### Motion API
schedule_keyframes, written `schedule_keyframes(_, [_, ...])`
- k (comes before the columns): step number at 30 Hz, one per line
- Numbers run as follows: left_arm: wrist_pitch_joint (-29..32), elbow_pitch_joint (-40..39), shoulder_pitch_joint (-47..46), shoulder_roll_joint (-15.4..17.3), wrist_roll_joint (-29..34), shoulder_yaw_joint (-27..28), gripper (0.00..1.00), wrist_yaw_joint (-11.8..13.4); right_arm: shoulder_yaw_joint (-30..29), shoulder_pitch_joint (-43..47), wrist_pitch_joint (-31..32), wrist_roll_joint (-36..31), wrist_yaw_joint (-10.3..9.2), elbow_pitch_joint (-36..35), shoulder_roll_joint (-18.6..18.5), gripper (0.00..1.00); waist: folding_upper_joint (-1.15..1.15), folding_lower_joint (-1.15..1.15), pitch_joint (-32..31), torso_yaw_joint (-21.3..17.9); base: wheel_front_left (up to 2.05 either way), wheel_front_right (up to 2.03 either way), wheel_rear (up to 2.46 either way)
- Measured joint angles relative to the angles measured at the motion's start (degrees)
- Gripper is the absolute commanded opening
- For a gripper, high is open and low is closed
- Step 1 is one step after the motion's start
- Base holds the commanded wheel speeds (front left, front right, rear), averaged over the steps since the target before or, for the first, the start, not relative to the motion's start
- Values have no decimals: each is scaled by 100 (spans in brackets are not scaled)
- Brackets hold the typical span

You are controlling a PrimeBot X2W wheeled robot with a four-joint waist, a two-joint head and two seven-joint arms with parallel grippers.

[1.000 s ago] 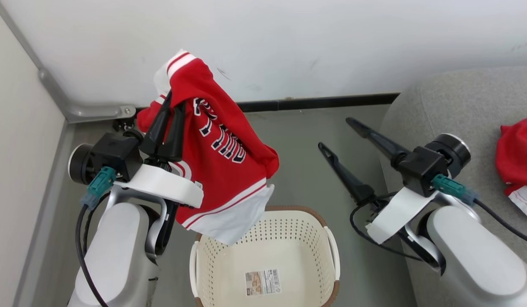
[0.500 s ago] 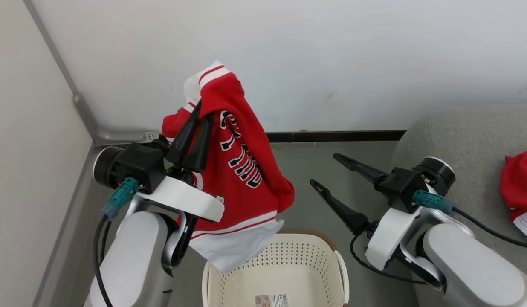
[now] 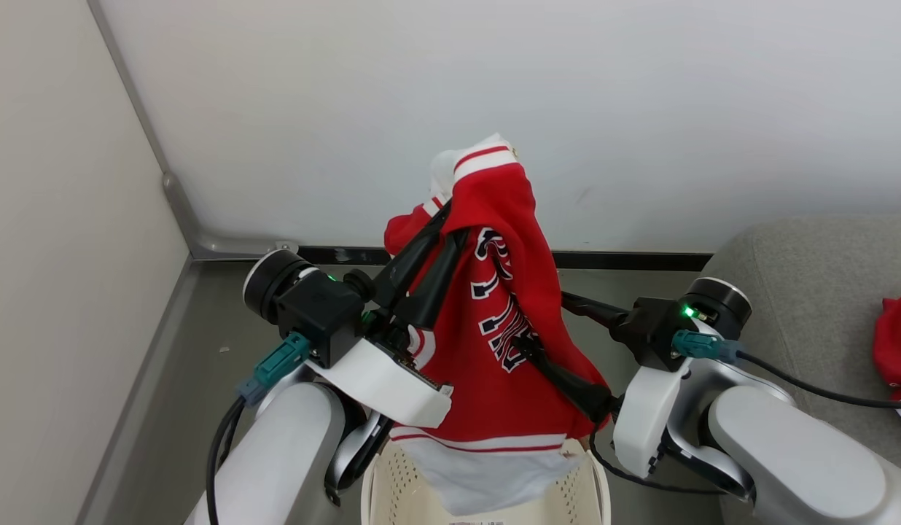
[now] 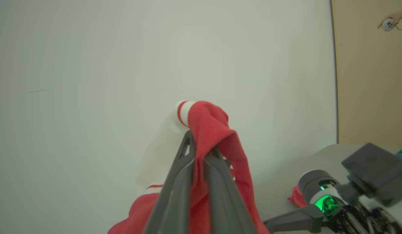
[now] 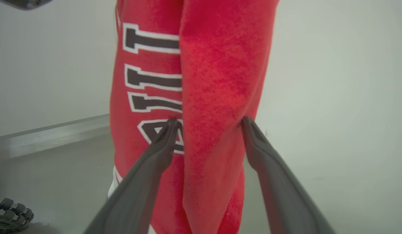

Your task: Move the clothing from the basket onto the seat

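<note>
White wall (image 3: 494, 73), grey floor (image 3: 203, 328); left tool (image 3: 450, 222) clamps jersey (image 3: 509, 379), right tool (image 5: 210, 121) spread around it.

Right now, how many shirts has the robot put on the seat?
Done: one red jersey lies on the grey seat. In hand: the left gripper is shut on a second jersey, held above the basket, and the open right gripper straddles its fold. Left: carry it over and let go. The basket's bottom is mostly hidden.

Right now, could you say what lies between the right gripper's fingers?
A fold of the red jersey, inside the open right gripper, per the right wrist view.
</note>
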Motion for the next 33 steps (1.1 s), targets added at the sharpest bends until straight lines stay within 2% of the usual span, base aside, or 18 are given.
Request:
schedule_keyframes(15, [0,-357,-18,202,-425,-634,0,0,615,-528,82,347,0,-14,-20,100,0,0,-12,174,0,0,0])
schedule_keyframes(16, [0,-366,-18,224,-475,-641,0,0,660,-564,80,347,0,-9,-18,66,0,0,-8,181,0,0,0])
schedule_keyframes(17, [0,-376,-18,234,-506,-647,0,0,725,-615,54,347,0,-10,-16,66,0,0,-4,186,0,0,0])
schedule_keyframes(18, [0,-381,-18,240,-544,-651,0,0,770,-643,23,348,0,-10,-1,45,0,0,2,191,0,0,0])
schedule_keyframes(20, [0,-385,-18,269,-606,-651,0,0,883,-723,-1,376,0,-11,42,27,0,0,14,194,0,0,0])
schedule_keyframes(21, [0,-385,-18,281,-642,-649,0,0,923,-750,-45,376,1,-11,55,9,0,0,20,193,0,0,0])
schedule_keyframes(22, [0,-382,-18,297,-671,-646,0,0,959,-762,-60,379,1,-8,66,0,0,0,26,191,0,0,0])
schedule_keyframes(27, [0,-268,-17,425,-853,-541,0,0,1145,-856,-223,409,1,65,75,0,0,0,62,152,0,0,0])
schedule_keyframes(33, [0,233,30,620,-920,-236,0,0,1167,-856,-408,537,1,138,64,0,0,0,87,71,0,0,0])
